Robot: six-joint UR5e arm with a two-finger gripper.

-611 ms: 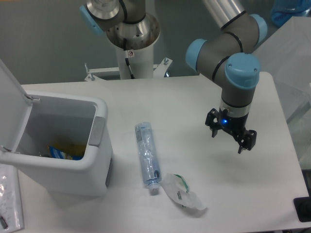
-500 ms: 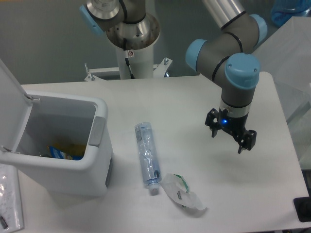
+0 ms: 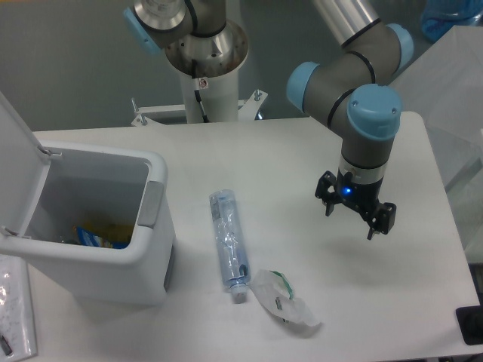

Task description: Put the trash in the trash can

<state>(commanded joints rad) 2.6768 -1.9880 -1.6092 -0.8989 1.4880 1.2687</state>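
A long clear bluish plastic bottle lies on the white table, its white cap toward the front edge. Just right of the cap lies a crumpled clear-white wrapper with green bits. The white trash can stands at the left with its lid swung up and open; a blue and yellow item shows inside. My gripper hangs open above the table on the right, well clear of both pieces of trash, with nothing between its fingers.
The arm's base column rises at the back middle. A clear bag lies at the front left corner beside the can. A dark object sits at the far right edge.
The gripper has shifted very slightly to the left; nothing else has moved.
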